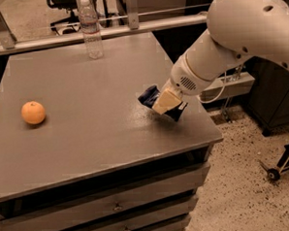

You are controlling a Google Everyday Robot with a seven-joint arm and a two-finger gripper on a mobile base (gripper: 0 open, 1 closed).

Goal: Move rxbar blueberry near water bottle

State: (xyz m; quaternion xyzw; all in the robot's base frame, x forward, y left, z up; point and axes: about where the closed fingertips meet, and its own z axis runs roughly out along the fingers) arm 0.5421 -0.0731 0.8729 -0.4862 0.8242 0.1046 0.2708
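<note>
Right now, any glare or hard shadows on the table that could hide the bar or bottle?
Camera view: warm brownish cast, even light, no hard glare on the table; the tool, at its right front, is shut on the rxbar blueberry, dark against the grey top; the orange casts only a soft shadow; the clear water bottle at the far edge partly blends into the pale background.

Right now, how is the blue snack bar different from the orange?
The rxbar blueberry is flat and dark blue; the orange is round and orange. The rxbar blueberry is near the right edge of the table, pinched in the gripper; the orange lies alone on the left side, untouched. Both are well away from the water bottle at the back.
</note>
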